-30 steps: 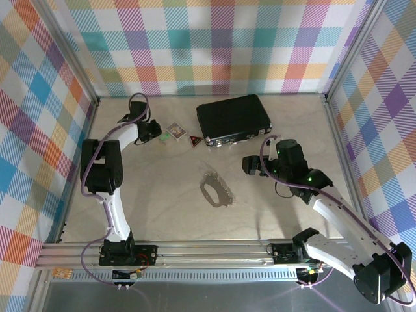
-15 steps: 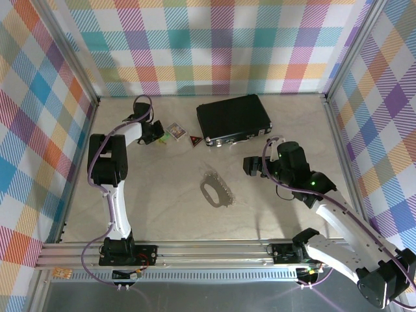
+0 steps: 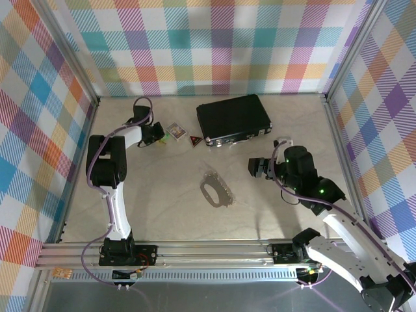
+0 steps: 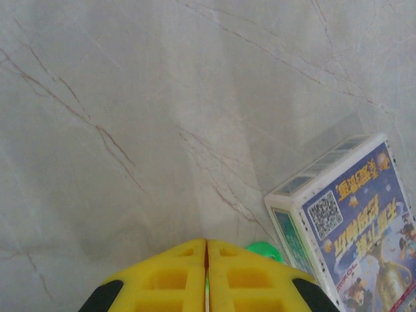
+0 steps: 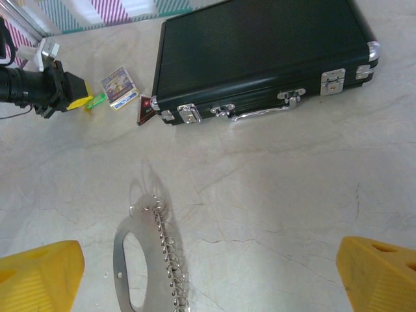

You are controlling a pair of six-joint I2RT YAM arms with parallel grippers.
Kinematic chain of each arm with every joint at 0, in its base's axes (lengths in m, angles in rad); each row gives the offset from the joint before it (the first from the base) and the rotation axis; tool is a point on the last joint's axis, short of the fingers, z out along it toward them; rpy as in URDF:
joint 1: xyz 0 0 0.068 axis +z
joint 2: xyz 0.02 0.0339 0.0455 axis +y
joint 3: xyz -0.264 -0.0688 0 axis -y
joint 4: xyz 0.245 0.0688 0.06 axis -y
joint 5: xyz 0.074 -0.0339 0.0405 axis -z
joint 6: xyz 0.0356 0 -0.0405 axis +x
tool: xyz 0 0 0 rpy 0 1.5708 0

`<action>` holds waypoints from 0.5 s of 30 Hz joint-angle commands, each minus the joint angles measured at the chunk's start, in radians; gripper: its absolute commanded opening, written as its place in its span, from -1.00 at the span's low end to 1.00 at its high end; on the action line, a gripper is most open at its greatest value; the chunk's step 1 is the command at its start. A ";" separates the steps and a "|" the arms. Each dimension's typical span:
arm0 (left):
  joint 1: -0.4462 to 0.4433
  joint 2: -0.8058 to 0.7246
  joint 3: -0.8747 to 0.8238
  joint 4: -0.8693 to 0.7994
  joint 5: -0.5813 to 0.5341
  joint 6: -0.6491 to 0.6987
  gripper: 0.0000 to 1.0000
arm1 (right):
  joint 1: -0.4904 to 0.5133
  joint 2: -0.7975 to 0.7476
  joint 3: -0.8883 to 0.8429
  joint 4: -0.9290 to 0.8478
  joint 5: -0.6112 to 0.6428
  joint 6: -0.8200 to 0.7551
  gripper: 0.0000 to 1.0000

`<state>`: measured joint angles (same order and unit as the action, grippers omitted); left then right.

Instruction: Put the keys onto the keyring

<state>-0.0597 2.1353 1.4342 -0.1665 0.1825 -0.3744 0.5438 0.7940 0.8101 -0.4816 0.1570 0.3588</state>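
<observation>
Nearest the arm bases, the keyring [image 3: 216, 190] lies flat on the table [image 3: 162, 208] near its middle, with its chain-like strip along the right side. The right wrist view shows it [image 5: 146, 260] just ahead of the right claw [image 5: 208, 276], left of centre between the fingers. That right claw [image 3: 255, 168] hangs to the right of the keyring and apart from it, its yellow fingers [image 5: 42, 270] spread wide with nothing between them.

Farther back sits a small red tag [image 3: 195, 139], close to the front left corner of the black case [image 3: 234, 120]. Left of the tag is a little card box [image 3: 174, 131]. Just left of the box, the left claw [image 3: 158, 134] is low at the table and closed on the key [image 4: 263, 250]. Its pads [image 4: 169, 276] meet with a green sliver in the seam, and the green head pokes out beside them, next to the box [image 4: 344, 227]. The case lies farthest back, latches and handle facing the arms.
</observation>
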 commanded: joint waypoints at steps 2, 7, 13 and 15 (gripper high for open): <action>-0.043 -0.050 -0.081 -0.089 -0.024 0.031 -0.81 | 0.005 -0.030 0.023 -0.020 0.031 -0.008 0.98; -0.089 -0.088 -0.109 -0.157 -0.105 0.063 -0.81 | 0.005 -0.045 0.018 -0.020 0.038 -0.013 0.98; -0.129 -0.156 -0.214 -0.131 -0.114 0.039 -0.81 | 0.005 -0.076 0.017 -0.025 0.044 -0.013 0.98; -0.145 -0.194 -0.272 -0.092 -0.106 0.018 -0.81 | 0.005 -0.088 0.015 -0.025 0.047 -0.009 0.98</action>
<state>-0.1738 1.9835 1.2392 -0.1890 0.0650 -0.3359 0.5438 0.7273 0.8101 -0.4969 0.1875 0.3580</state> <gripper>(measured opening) 0.093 0.990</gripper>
